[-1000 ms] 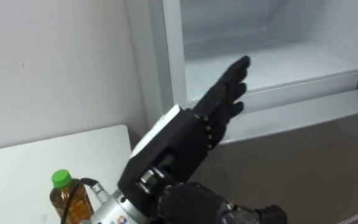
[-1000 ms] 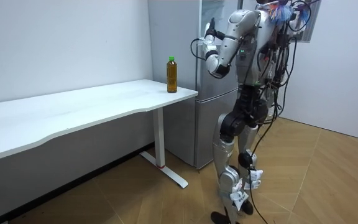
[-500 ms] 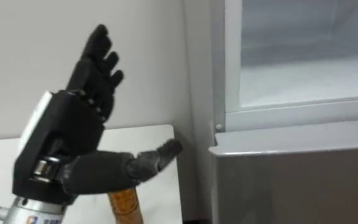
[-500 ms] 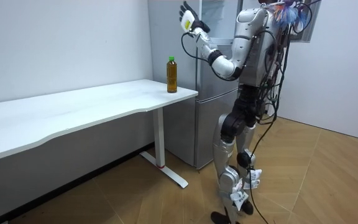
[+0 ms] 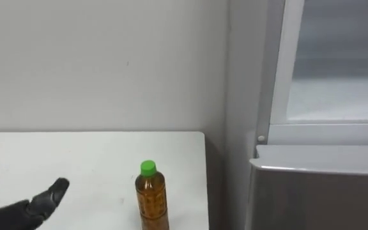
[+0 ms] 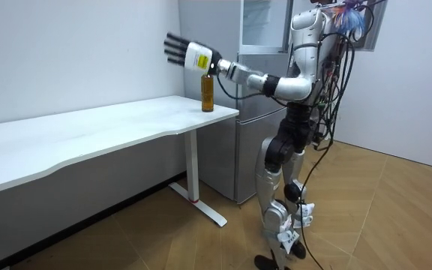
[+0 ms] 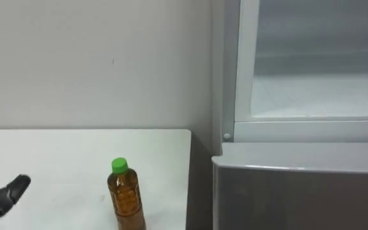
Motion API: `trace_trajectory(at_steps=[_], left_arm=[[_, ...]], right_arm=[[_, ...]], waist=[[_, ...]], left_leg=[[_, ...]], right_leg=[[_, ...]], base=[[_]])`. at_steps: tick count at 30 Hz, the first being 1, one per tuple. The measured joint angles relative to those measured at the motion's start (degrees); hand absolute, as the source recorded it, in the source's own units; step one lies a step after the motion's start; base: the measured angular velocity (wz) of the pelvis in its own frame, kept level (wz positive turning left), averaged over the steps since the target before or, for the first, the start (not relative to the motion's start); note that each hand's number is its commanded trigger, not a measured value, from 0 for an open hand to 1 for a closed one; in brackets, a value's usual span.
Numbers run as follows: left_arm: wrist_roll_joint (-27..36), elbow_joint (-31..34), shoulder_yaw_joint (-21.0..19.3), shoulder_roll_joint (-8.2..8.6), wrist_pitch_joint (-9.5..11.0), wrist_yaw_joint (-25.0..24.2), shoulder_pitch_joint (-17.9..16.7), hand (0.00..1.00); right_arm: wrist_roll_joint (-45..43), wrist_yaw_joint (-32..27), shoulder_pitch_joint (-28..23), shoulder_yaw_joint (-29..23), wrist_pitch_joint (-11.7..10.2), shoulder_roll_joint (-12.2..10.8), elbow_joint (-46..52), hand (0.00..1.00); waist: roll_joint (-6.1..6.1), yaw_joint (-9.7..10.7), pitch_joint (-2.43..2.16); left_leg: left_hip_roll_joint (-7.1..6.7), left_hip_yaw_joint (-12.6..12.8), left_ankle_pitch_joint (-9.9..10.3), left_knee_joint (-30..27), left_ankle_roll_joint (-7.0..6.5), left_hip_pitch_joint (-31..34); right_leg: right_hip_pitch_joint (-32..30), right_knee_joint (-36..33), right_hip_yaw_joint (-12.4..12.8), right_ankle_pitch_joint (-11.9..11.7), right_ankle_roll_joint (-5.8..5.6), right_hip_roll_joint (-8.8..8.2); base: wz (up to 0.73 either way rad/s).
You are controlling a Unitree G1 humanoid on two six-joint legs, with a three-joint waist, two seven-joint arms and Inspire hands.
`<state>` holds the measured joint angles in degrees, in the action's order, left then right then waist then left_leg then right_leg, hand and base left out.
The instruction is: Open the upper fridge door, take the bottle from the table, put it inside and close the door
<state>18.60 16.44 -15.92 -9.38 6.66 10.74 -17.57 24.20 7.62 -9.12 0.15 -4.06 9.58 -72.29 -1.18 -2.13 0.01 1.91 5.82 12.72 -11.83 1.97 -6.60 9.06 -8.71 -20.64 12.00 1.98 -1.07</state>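
Our left robot hand (image 5: pixel 34 202) spreads wide, lower left. We should wrap the bottle (image 5: pixel 152 201) at mid-body, keeping it upright.

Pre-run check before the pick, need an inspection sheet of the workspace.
surface: white table, level.
job's things: bottle upright, green cap on, near the table's end beside the fridge; upper compartment open, nothing seen inside.
clutter: nothing seen.
hands: left hand open, fingers straight, held out over the table to the left of the bottle, apart from it.
cables: nothing seen beyond the robot's own.
surroundings: lower door shut; plain wall behind the table; wooden floor; the robot stands in front of the fridge.
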Motion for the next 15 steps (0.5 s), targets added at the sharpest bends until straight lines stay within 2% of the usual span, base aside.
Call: trace_trajectory(at_steps=[2, 5, 7, 8, 9, 13, 15], left_arm=[[0.0, -3.9, 0.0, 0.04, 0.0, 0.8, -1.0, 0.0], [0.1, -13.3, 0.0, 0.15, 0.2, 2.0, -1.6, 0.0], [1.3, -17.6, 0.3, 0.32, 0.3, 3.4, -2.3, 0.0], [1.3, -21.0, 0.4, 0.55, 1.0, 4.1, -2.1, 0.0], [1.3, -25.6, 0.4, 0.57, 2.1, 4.4, -1.9, 0.0], [3.0, -37.5, 1.0, 1.11, 2.8, 5.4, -1.8, 0.0], [3.0, -46.5, 3.1, 1.3, 2.9, 5.4, -1.9, 0.0]], right_arm=[[-0.8, -0.2, -0.3, -0.5, -0.1, 0.0, 0.3, 0.0], [-1.3, -0.6, -1.3, -1.5, -0.1, 0.0, 1.3, 0.0], [-2.1, -0.6, -1.4, -1.5, -0.1, 0.0, 1.6, 0.0], [-2.2, -0.4, -1.7, -1.5, -0.1, 0.0, 1.9, 0.0], [-2.1, -0.2, -1.7, -1.5, -0.1, 0.0, 1.9, 0.0], [-2.9, 1.1, -2.2, -1.9, -0.2, 0.0, 3.5, 0.0], [-3.3, 2.0, -2.3, -2.7, -0.2, 0.0, 3.5, 0.0]], waist=[[-0.1, -0.1, -0.06], [0.09, -0.1, 0.38], [-0.07, 0.0, 0.29], [0.47, 0.0, 0.36], [0.24, -0.1, 0.25], [0.39, 0.1, 0.13], [0.37, 0.2, 0.09]], left_leg=[[0.03, -0.2, 0.0, 0.0, 0.0, -0.1], [-0.05, -0.2, 0.0, 0.1, -0.02, -1.0], [-0.08, -0.2, 0.1, 0.0, -0.15, -0.9], [-0.1, -0.2, 0.1, 0.1, -0.15, -1.1], [-0.09, -0.2, 0.1, 0.1, -0.15, -1.1], [-0.09, 0.2, 0.1, 0.1, -0.15, -1.0], [-0.2, 0.2, 0.1, 0.1, -0.16, -1.1]], right_leg=[[0.3, -0.1, 0.0, 0.0, 0.02, 0.03], [0.9, 0.0, 0.2, 0.1, 0.05, 0.02], [0.8, 0.0, 0.4, 0.6, 0.02, 0.0], [0.5, -0.2, 0.7, 0.8, 0.05, -0.02], [0.5, -0.4, 1.1, 0.9, 0.08, 0.05], [0.0, -1.1, 2.0, 0.9, 0.15, 0.07], [0.3, -1.1, 1.9, 0.9, 0.14, -0.02]], base=[[0.02], [0.03], [0.02], [0.03], [0.0], [-0.05], [0.0]])
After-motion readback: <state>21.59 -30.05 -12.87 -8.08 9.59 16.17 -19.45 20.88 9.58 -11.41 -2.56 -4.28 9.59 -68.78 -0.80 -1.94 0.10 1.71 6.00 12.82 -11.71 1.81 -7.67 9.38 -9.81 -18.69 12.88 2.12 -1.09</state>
